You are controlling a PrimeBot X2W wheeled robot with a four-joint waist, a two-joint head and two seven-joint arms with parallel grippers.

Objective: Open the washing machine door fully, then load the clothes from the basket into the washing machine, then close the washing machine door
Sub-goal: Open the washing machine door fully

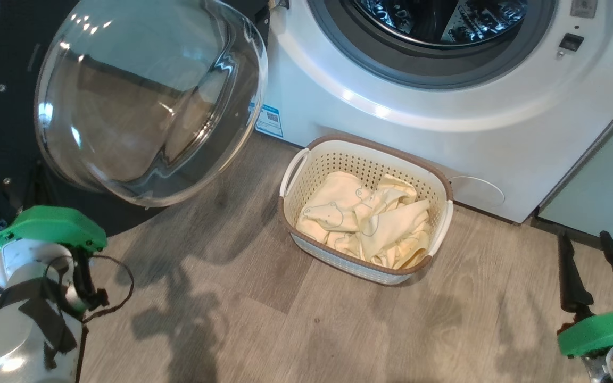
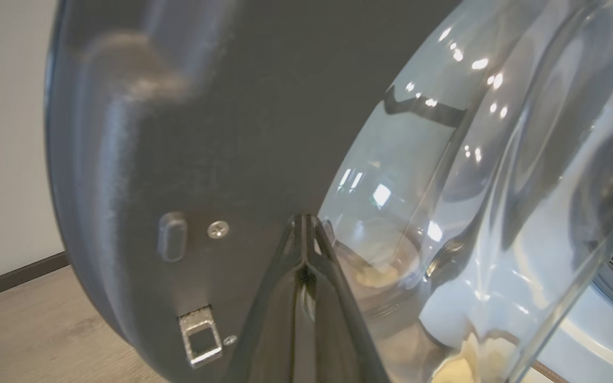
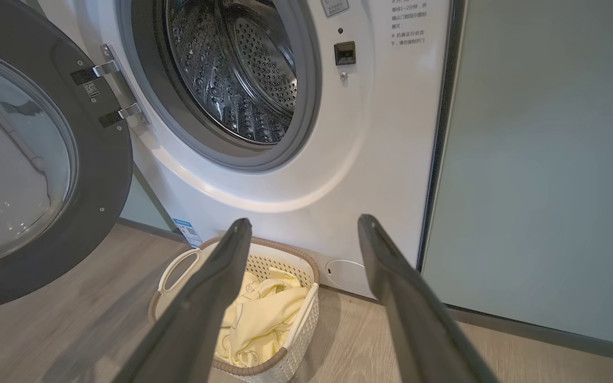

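Door (image 1: 149, 101): stands open at 10 o'clock in the head view, with the glass bowl bulging toward 3 o'clock. It is judged stiff and heavy, and the glass slippery.

Left gripper (image 2: 305, 221): fingers are pressed together and empty, the tip aimed at the dark rim beside the bowl. Contact cannot be told.

Basket (image 1: 362, 142): set on the floor (image 1: 232, 319) at centre, at 6 o'clock of the washing machine (image 1: 445, 106) opening. Its long axis is run handle to handle, 10 to 4 o'clock, mouth up.

Clothes (image 1: 370, 218): heaped inside the basket and judged light, limp and easily snagged. A raised fold on top is best pinched.

Right gripper (image 1: 583, 236): at 4 o'clock, fingers spread and empty, pointed to 12.
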